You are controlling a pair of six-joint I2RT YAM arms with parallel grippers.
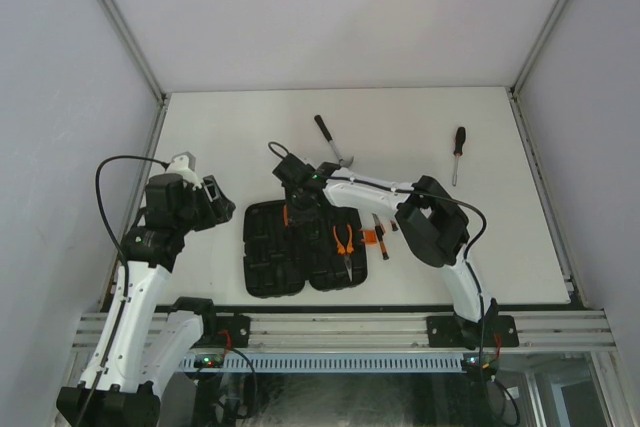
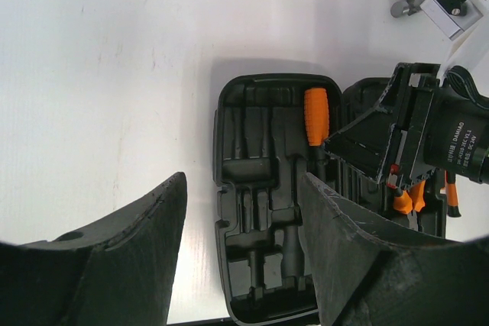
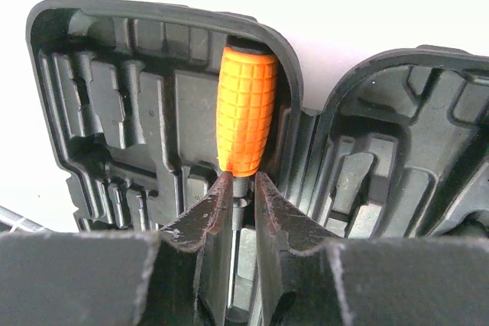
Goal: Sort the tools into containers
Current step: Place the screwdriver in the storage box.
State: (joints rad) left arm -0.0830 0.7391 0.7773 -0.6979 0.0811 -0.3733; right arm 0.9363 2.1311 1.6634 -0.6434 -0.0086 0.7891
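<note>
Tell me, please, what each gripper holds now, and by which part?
The left gripper is open and empty. The right gripper flanks the screwdriver at its dark neck below the orange handle; a firm grip cannot be told.

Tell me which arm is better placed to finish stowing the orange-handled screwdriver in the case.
Right. The right tool is closed round the shaft of the orange-handled screwdriver, which lies in a slot of the case. The left tool hangs open beside the case, holding nothing.
</note>
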